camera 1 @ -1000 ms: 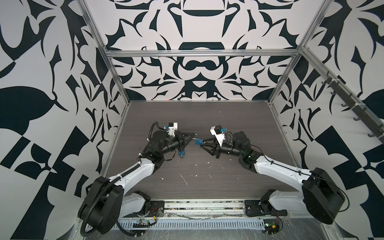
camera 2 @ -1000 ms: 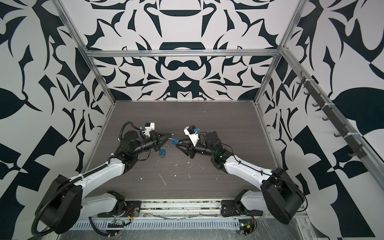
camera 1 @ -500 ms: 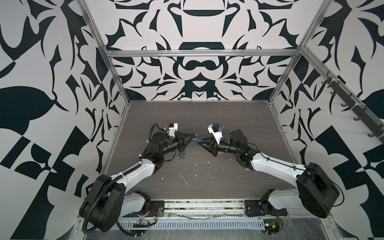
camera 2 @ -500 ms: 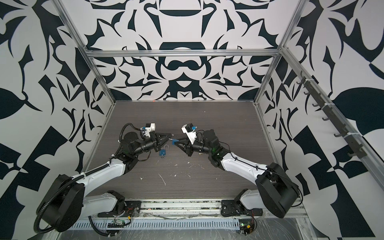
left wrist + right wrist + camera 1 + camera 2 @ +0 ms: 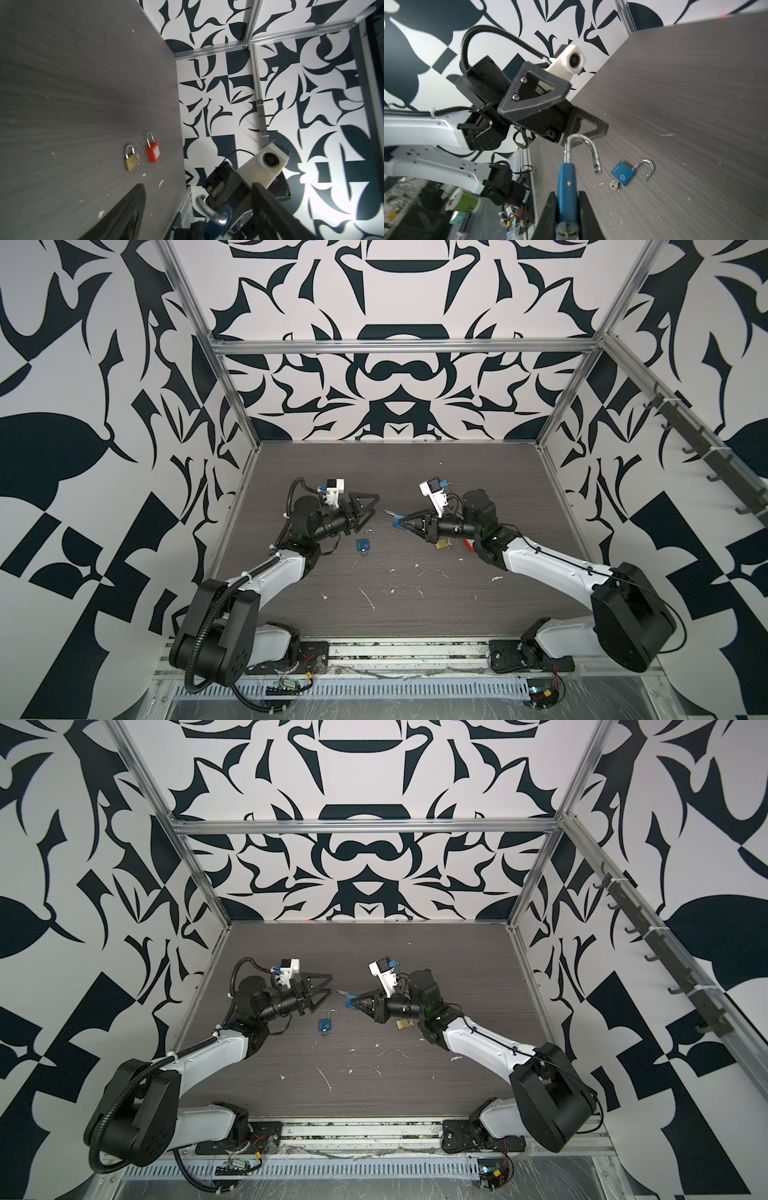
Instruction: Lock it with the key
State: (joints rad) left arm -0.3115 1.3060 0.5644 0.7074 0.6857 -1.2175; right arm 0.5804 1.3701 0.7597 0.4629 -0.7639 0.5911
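Since a second ago the left gripper (image 5: 376, 504) has let its jaws spring wide and now hangs empty. The right gripper (image 5: 394, 524) has tightened and is clamped on the body of a blue padlock (image 5: 566, 180), held above the table (image 5: 415, 472). This looks like a handover. The right jaws pinch the lock's flat faces, so the open shackle (image 5: 583, 145) juts free toward the left fingers, probably so they can press it home. Whether a key sits in this lock cannot be told. A brass padlock (image 5: 131, 161) and a red padlock (image 5: 153, 153) lie side by side near the right wrist, out of the way. A second blue padlock (image 5: 364, 545) lies on the table near the left gripper, shackle open, with its key (image 5: 613, 184) seated in it.
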